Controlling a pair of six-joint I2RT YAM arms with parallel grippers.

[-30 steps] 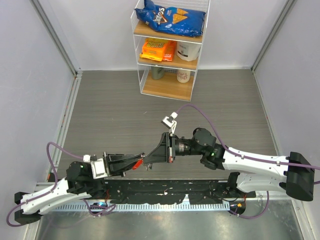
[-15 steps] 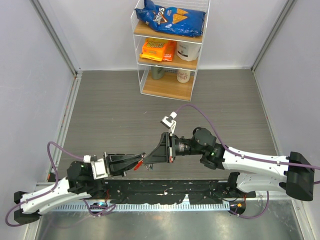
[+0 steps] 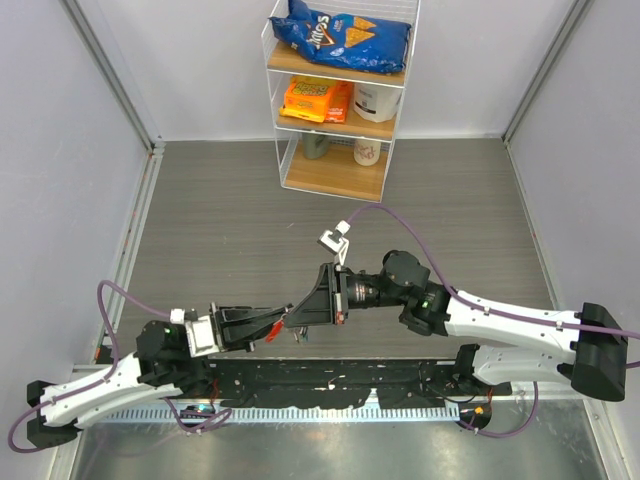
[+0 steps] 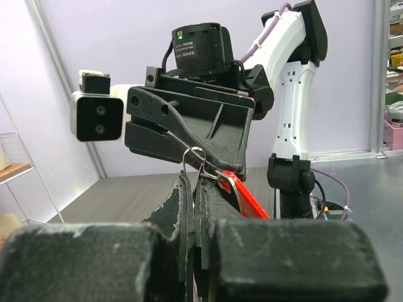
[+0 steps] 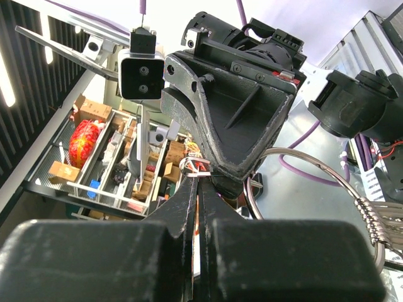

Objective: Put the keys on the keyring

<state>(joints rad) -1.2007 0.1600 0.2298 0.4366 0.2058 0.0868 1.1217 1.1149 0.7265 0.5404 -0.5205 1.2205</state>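
Observation:
My two grippers meet tip to tip above the near edge of the table. The left gripper (image 3: 286, 323) (image 4: 192, 180) is shut, and the thin silver keyring (image 4: 193, 156) rises out of its tips. A key with a red head (image 4: 249, 201) (image 3: 271, 331) lies along the outer side of its right-hand finger, with its metal end at the ring. The right gripper (image 3: 297, 317) (image 5: 200, 181) is shut on a thin strip. A small silver loop (image 5: 197, 165) sits at its tips, against the left gripper's fingers. Other keys are mostly hidden.
A white wire shelf rack (image 3: 340, 95) with a chips bag, snack packs and cups stands at the far wall. Grey walls close in both sides. A purple cable (image 3: 400, 222) loops over the right arm. A large metal ring (image 5: 315, 165) shows at the right in the right wrist view.
Both grippers have barely moved while staying tip to tip. The jaws have stayed shut and the red key keeps its place.

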